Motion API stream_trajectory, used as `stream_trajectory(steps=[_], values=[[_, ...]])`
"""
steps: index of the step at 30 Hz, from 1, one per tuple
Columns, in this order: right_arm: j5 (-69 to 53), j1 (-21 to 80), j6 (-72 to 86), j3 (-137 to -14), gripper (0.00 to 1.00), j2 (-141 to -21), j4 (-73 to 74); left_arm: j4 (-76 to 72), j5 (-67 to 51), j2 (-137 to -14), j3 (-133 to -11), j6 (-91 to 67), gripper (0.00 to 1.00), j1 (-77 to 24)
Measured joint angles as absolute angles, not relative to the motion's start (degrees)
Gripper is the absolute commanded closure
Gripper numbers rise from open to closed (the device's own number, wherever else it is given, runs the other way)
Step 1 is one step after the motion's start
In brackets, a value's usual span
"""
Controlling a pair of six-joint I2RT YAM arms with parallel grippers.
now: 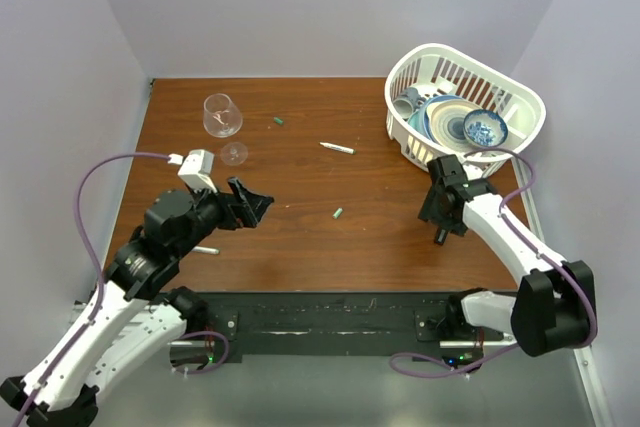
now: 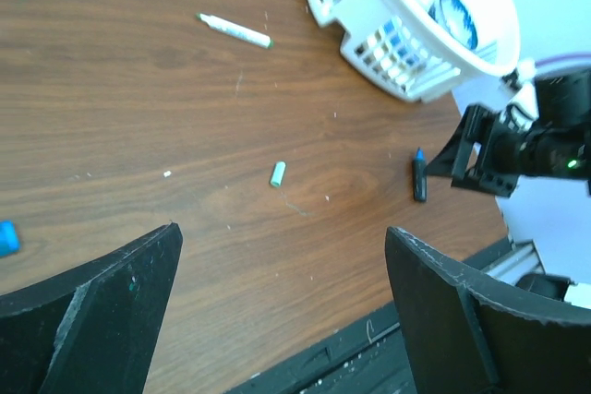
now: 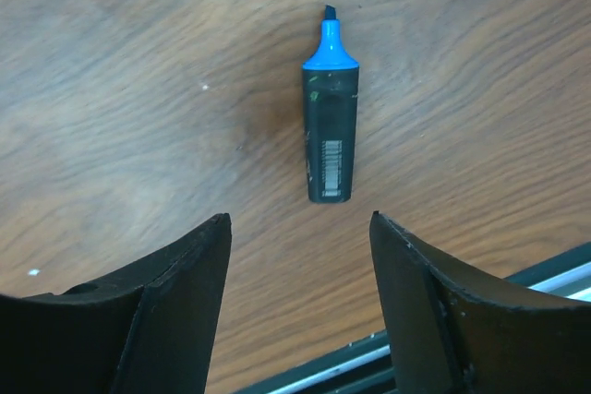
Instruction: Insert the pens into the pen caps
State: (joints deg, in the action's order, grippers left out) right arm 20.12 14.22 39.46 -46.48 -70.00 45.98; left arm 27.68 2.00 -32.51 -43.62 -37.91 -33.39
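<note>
The short black marker (image 3: pixel 331 126) with a bare blue tip lies flat on the wood just beyond my right gripper (image 3: pixel 300 219), which is open, and nothing is between its fingers. From above, the marker (image 1: pixel 441 237) sits below the right gripper (image 1: pixel 445 219). A white pen (image 1: pixel 337 148) lies mid-table, and another pen (image 1: pixel 207 249) pokes out beside my left arm. One green cap (image 1: pixel 338 214) lies centre, another green cap (image 1: pixel 278 121) farther back. The blue cap (image 2: pixel 5 237) shows at the left edge of the left wrist view. My left gripper (image 1: pixel 258 202) hangs wide open and empty over the wood.
A white dish basket (image 1: pixel 520 97) with plates and a bowl stands at the back right, close behind the right arm. A wine glass (image 1: pixel 222 115) stands upright at the back left. The black base rail (image 1: pixel 330 322) runs along the near edge.
</note>
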Motion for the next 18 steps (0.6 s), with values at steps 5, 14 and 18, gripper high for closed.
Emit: stream_trajectory(steps=[5,14,18], values=[[22.0,13.1,40.2,-44.8,0.35,-73.2,43.1,28.6,5.7,-28.7,-43.6,-37.9,0.02,-33.4],[18.7,8.0,39.9,-40.4,0.41,-77.2,35.1,28.9,10.7,-28.1,-43.6,-38.2,0.02,-33.4],[16.8,7.3,39.6,-38.5,0.47,-77.8,32.3,28.9,11.8,-26.7,-43.6,-38.6,0.04,-33.4]])
